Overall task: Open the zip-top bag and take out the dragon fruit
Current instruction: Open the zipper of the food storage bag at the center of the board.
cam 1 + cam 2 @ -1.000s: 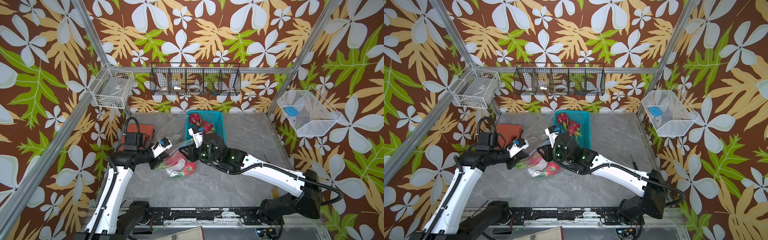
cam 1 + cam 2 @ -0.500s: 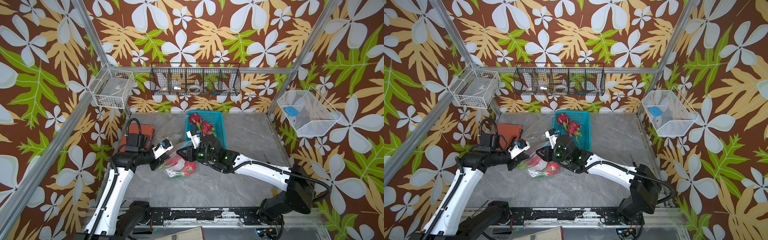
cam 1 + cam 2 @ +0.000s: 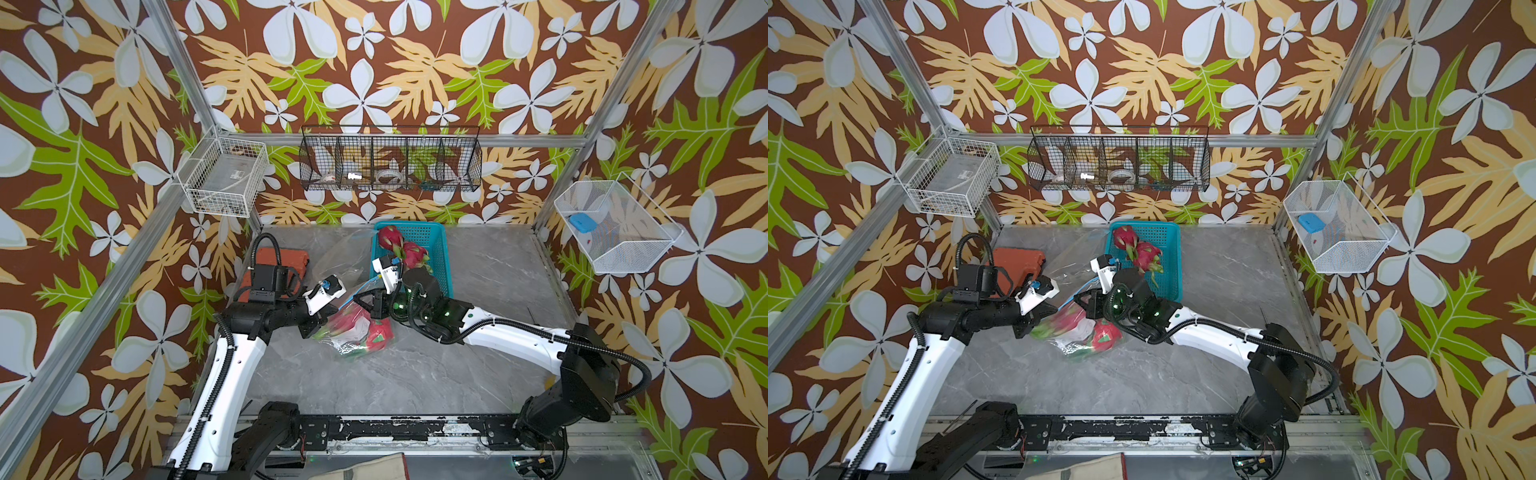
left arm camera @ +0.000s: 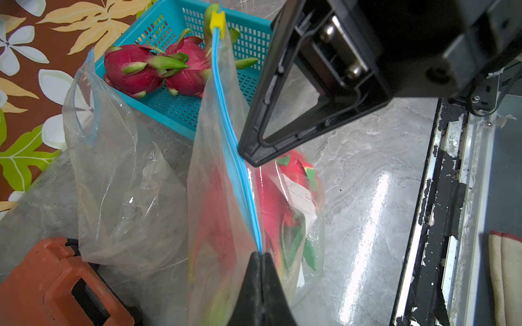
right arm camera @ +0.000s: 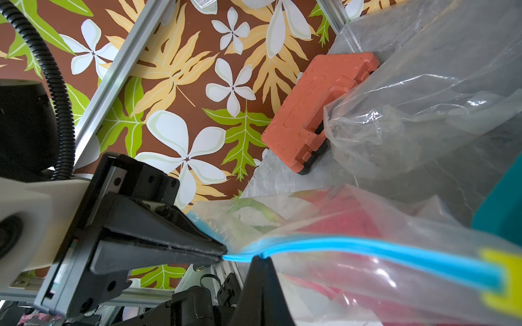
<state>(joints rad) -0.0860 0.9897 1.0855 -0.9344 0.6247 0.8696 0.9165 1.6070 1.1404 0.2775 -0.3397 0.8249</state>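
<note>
We find the zip-top bag [image 3: 353, 332] midway on the counter [image 3: 415, 374], two dragon fruit [image 3: 380, 334] in it; behind it the basket [image 3: 436, 249] holds two more fruit [image 3: 390, 237]; left of the basket lies a spare bag [image 3: 340, 255], then a case [image 3: 291, 259].

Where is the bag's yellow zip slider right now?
In the left wrist view the yellow slider sits at the end of the blue zip track nearest the teal basket, opposite the end pinched by the left tool.
</note>
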